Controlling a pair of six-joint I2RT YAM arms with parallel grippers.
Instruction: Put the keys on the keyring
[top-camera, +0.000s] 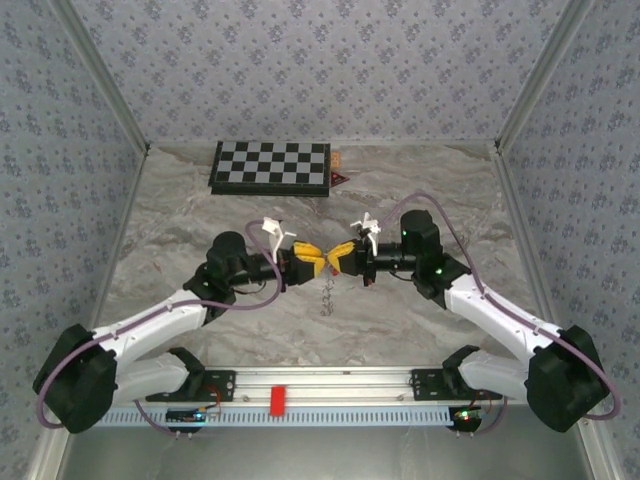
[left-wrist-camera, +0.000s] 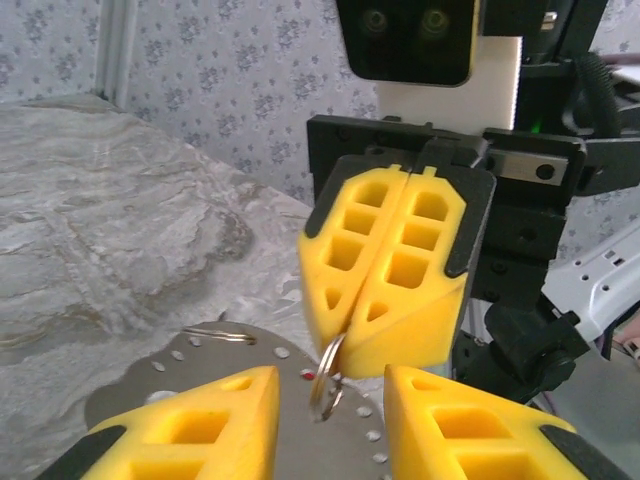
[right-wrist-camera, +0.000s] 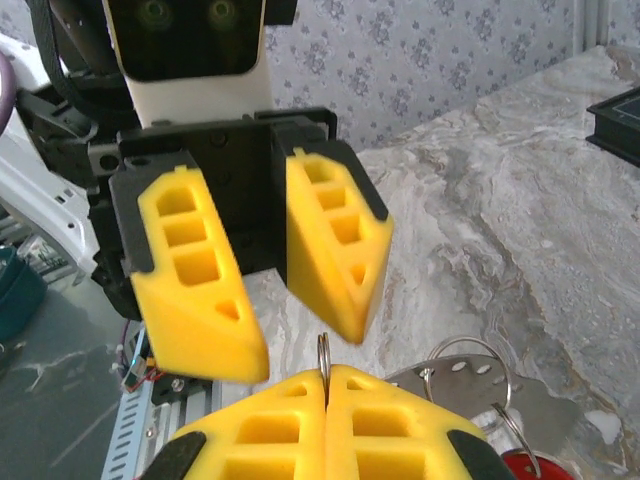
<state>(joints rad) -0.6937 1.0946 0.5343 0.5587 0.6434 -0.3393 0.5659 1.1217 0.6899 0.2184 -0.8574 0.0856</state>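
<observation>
At the near edge of the table (top-camera: 180, 200), a red block (top-camera: 277, 400) sits on the slotted rail (top-camera: 350, 383) between the two arm bases. Farther in, over the middle of the marbled surface, the two arms meet tip to tip.

The right gripper (right-wrist-camera: 325, 378) is clenched, its yellow pads pressed flat together. It is grasping the keyring (right-wrist-camera: 323, 352), a thin silvery-grey wire loop. The loop stands on edge, with its upper arc poking out above the seam between the pads. Seen from the left wrist, its lower part hangs out below the tips as a narrow, shiny oval of doubled wire.

The left gripper (left-wrist-camera: 330, 388) faces it with its jaws released. Its fingers stand apart on either side of the hanging loop and touch nothing.

Just beside and below the right gripper lies a round silvery perforated plate (right-wrist-camera: 462, 372). Two more split rings (right-wrist-camera: 468, 347) are at its rim. The rounded red head of a key (right-wrist-camera: 527, 467) shows at the bottom edge of the right wrist view, just beside the plate. Its blade is cut off by the edge, and I cannot tell whether it hangs on a ring.

In the overhead view, a small silvery cluster (top-camera: 326, 296) shows just below the meeting fingertips. It is too small to make out.

At the far end of the table lies a black-and-white checkerboard (top-camera: 270, 166). A small dark-red triangular piece (top-camera: 340, 178) sits just beside its right edge.
</observation>
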